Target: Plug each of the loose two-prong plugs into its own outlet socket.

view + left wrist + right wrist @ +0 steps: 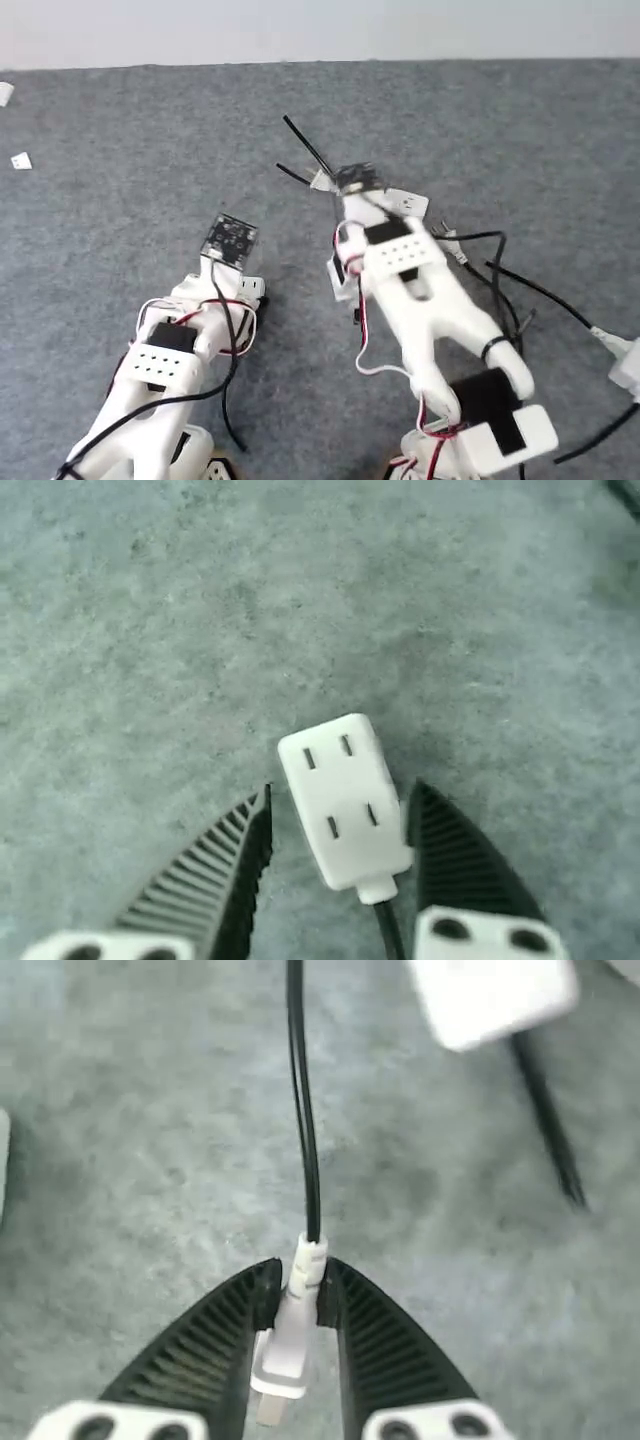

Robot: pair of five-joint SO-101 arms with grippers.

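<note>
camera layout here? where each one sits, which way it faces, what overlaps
High view: fixed above the table, looking down; left arm and right arm both show.
Left wrist view: on the left arm's wrist, looking down past the open left gripper at a white outlet socket it straddles.
Right wrist view: on the right arm's wrist, looking past the right gripper, shut on a white plug.
Shared: the plug's black cord also shows in the high view.
</note>
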